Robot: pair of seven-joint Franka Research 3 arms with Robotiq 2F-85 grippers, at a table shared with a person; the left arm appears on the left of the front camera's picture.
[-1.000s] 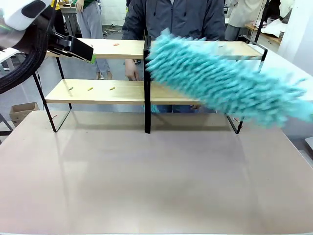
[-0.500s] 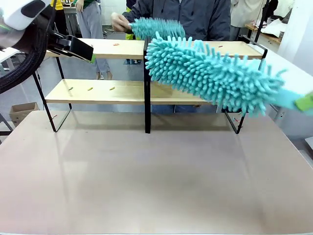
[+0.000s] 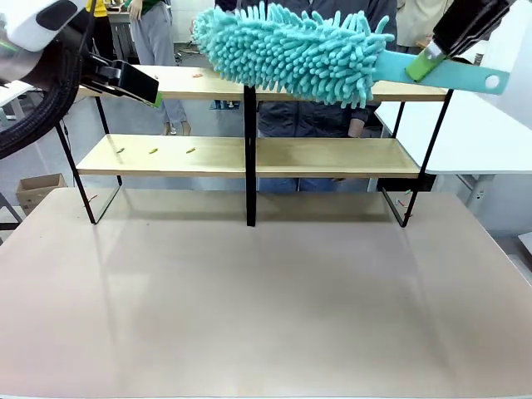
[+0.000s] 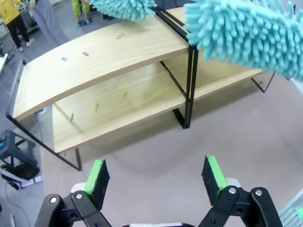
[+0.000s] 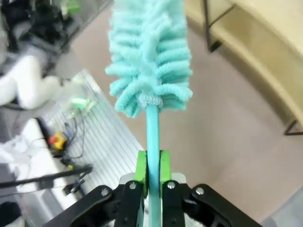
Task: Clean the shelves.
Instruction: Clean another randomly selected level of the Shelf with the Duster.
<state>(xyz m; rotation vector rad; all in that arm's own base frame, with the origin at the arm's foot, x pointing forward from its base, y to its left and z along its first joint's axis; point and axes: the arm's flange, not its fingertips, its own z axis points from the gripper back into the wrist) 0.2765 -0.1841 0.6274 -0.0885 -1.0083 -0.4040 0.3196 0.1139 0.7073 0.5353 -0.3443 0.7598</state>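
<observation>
- The right pincer (image 5: 152, 165) is pressed together on the flat teal handle (image 5: 152, 125) of a duster (image 3: 291, 46). Its fluffy head is in the air in front of the top board of the shelves (image 3: 332, 156), across the black upright (image 3: 249, 166).
- The left pincer (image 4: 155, 174) is spread and holds nothing. It hangs near the left end of the shelves.
- The shelves stand at the far side of the desk (image 3: 266, 299), with a person (image 3: 312, 116) close behind them.
- Risk: the handle is thin and the head long, so a hard push down could twist the handle in the pinch.
- Risk: the person holds a second duster (image 4: 124, 7) at the far edge of the same board, and the two heads could tangle.
- Risk: a fast sweep could fling debris at the person, catch the upright, or nudge the light rack along the desk.
- There is no box or bin on the desk, so the boards are the only holders there.
- The top board has a few small coloured bits (image 4: 85, 53) on its left half.
- The lower board has three more bits on its left half. Its right half looks bare.
</observation>
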